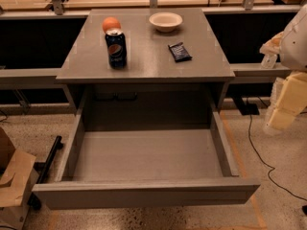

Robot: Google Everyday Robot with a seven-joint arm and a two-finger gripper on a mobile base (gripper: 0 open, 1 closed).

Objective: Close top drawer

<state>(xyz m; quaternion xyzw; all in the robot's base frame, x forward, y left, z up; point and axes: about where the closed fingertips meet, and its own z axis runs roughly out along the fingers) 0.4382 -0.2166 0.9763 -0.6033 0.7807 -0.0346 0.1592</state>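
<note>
Top drawer (144, 159) stands pulled far out of the cabinet, front panel nearest the camera. Pincer (280, 116) hangs right of the drawer, apart from it; it is open. Above and behind the drawer, on the counter (148, 61): Pepsi can (116, 48), snack bar (180, 51), orange (111, 24), bowl (165, 21).

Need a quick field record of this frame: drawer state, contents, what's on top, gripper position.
top drawer: pulled far out, front panel toward the camera
drawer contents: nothing visible inside
cabinet top: soda can front left, orange just behind it, white bowl at the back, dark snack packet to the right
gripper: at right edge of view, off the drawer's right side, apart from it
task status: drawer not yet closed
</note>
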